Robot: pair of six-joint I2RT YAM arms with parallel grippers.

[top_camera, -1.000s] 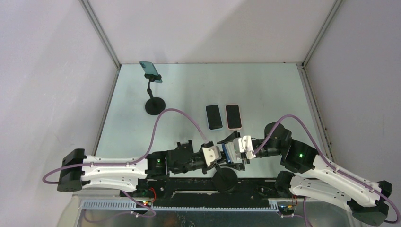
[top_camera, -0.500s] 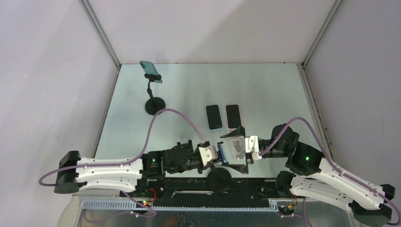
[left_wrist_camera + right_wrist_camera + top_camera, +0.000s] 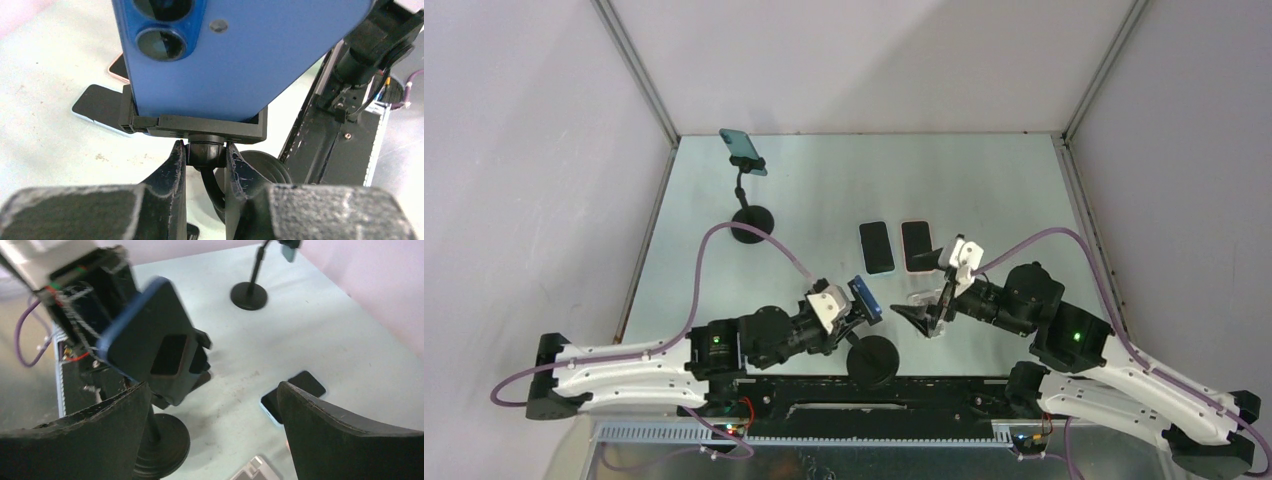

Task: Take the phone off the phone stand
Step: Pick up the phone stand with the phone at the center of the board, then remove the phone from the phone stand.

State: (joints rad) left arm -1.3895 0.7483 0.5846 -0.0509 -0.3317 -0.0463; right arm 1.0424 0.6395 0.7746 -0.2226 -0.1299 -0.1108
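Observation:
The blue phone [image 3: 864, 298] sits in the black clamp of the phone stand [image 3: 871, 360] near the table's front edge. In the left wrist view the phone [image 3: 240, 55] fills the top, its camera lenses towards me. My left gripper [image 3: 206, 155] is shut on the stand's ball joint [image 3: 206, 147] just under the clamp; it also shows in the top view [image 3: 842, 315]. My right gripper [image 3: 929, 305] is open wide and empty, to the right of the phone and apart from it. In the right wrist view the phone [image 3: 145, 340] and stand base [image 3: 165, 440] lie ahead of the open gripper [image 3: 215, 435].
Two phones lie flat mid-table, a black one [image 3: 876, 247] and a pink-edged one [image 3: 916, 245]. A second stand [image 3: 751, 222] with a teal phone [image 3: 744, 150] stands at the far left. The cell's walls enclose the table.
My right gripper has opened and moved toward the table's far side, away from the blue phone. My left gripper has carried the stand, with the phone in its clamp, left and farther onto the table.

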